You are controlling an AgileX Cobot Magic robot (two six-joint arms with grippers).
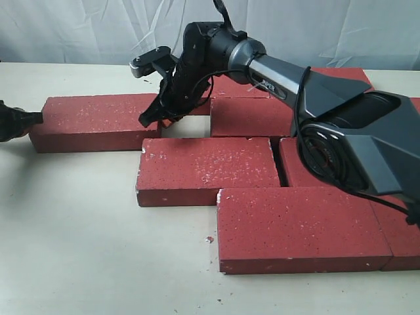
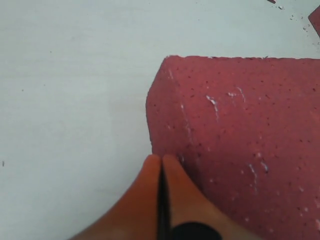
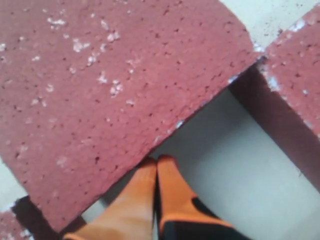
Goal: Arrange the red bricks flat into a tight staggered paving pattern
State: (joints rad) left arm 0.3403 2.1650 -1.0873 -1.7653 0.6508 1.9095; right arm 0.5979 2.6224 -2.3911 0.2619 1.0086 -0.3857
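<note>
Two grippers bracket one stray brick (image 1: 98, 123), which lies flat at the far left, apart from the next brick in its row. At its left end the left gripper (image 1: 33, 119) is pinched shut, its tip against the brick, likely as a pusher. At its right end the right gripper (image 1: 147, 118), also shut, sits in the gap (image 1: 186, 127), probably to guide it in.
</note>
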